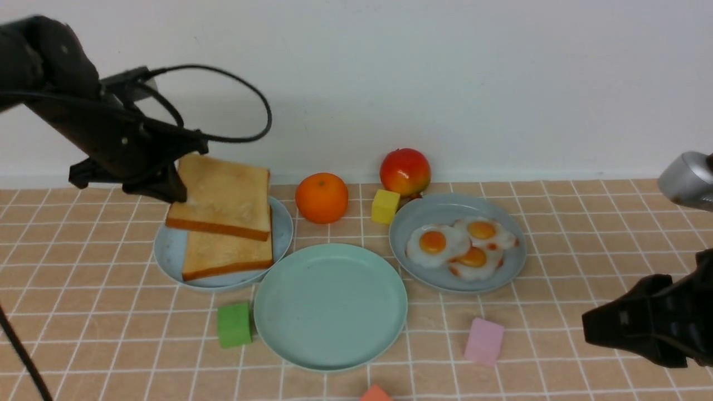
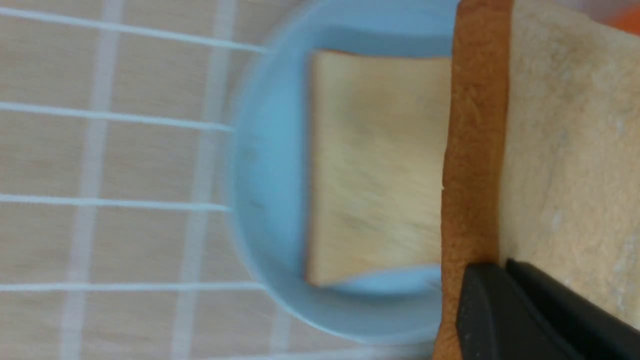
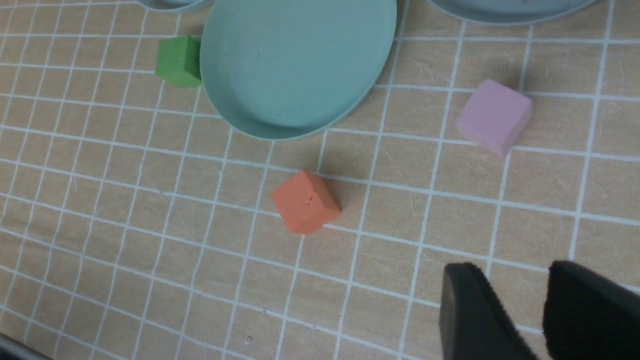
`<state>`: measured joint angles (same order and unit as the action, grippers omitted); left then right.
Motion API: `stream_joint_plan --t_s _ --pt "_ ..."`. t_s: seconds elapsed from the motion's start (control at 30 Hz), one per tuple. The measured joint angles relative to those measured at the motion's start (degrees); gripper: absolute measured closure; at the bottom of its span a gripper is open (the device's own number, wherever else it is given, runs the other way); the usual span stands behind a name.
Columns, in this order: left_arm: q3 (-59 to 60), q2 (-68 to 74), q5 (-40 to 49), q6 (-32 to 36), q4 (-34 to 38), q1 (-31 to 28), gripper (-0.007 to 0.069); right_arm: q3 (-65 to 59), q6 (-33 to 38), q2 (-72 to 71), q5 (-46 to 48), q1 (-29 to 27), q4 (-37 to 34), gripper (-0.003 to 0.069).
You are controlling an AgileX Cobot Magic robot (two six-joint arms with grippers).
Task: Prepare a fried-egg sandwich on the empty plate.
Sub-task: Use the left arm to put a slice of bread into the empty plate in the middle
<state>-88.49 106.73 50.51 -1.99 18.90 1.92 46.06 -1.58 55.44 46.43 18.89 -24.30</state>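
Toast (image 1: 225, 195): matt, porous crumb. Fried egg (image 1: 437, 243): glossy. Mint plate (image 1: 330, 306): smooth plastic, faint sheen. Surface (image 1: 568, 262): matt woodgrain print. Orange cube (image 3: 305, 201): matt, foam-like.

Three plates mid-frame: a sky-blue plate (image 1: 167, 250), the empty plate (image 1: 328, 312), a grey-blue plate (image 1: 423, 214). Two toasts, upper toast slice (image 1: 223, 195) and lower toast slice (image 1: 223, 256), plus three fried eggs (image 1: 434, 243). Four cubes (image 1: 483, 341), two fruits (image 1: 321, 197).

Orange cube (image 1: 375, 394) clipped by the front view's bottom edge; upper toast (image 1: 223, 196) covers part of the lower slice (image 1: 225, 256).
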Motion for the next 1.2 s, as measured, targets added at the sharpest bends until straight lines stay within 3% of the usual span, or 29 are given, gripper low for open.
stream_joint_plan --t_s 0.3,0.5,0.73,1.2 --pt "15.3 -3.2 -3.7 10.6 18.2 7.0 0.0631 0.0 0.1 0.0 -0.5 0.0 0.0 0.0418" --pt "23.0 -3.1 -13.1 11.5 20.5 10.3 0.0627 0.0 0.1 0.0 -0.6 0.0 0.1 0.0418" --pt "23.8 -0.3 -15.6 10.2 21.6 10.5 0.0580 0.0 0.1 0.0 -1.1 0.0 1.1 0.0418" --pt "23.8 -1.5 -13.8 10.4 22.0 10.4 0.0236 0.1 0.2 0.1 -4.7 0.0 1.5 0.0418"
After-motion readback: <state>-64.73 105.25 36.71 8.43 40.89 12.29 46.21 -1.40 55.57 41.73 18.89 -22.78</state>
